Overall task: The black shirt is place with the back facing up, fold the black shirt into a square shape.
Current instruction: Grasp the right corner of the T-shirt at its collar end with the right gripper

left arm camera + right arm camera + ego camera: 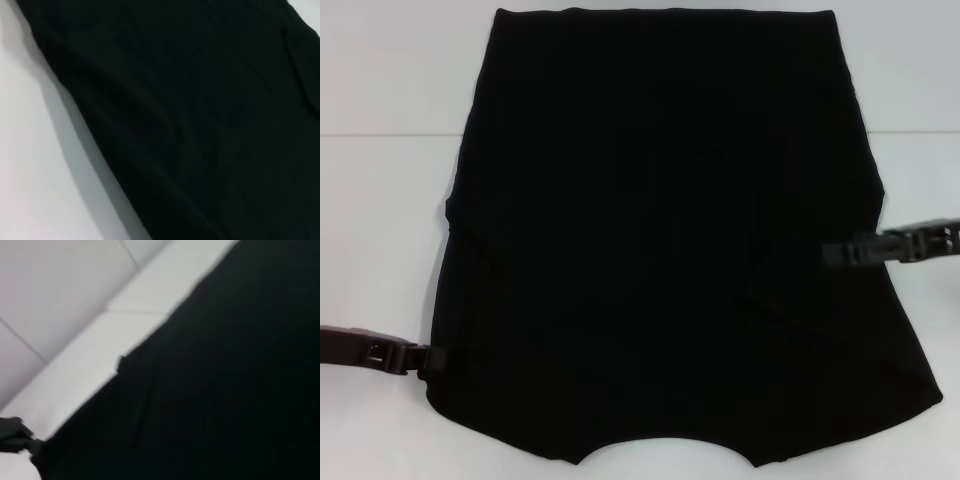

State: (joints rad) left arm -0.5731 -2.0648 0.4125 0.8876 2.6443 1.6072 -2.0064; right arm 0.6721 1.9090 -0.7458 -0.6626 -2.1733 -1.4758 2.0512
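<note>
The black shirt [660, 240] lies flat on the white table, plain side up, with no lettering showing. Its sides look folded inward, giving a tall block shape with the collar notch at the near edge. My left gripper [436, 359] is at the shirt's near left edge, low by the table. My right gripper [828, 252] reaches in from the right and sits over the shirt's right side, about mid-height. The shirt fills most of the left wrist view [200, 110] and the right wrist view [225, 390].
The white table [380, 220] shows bare on both sides of the shirt, with a seam line [390, 134] across the far part. A dark shape [12, 436] at the right wrist view's edge is by the shirt's border.
</note>
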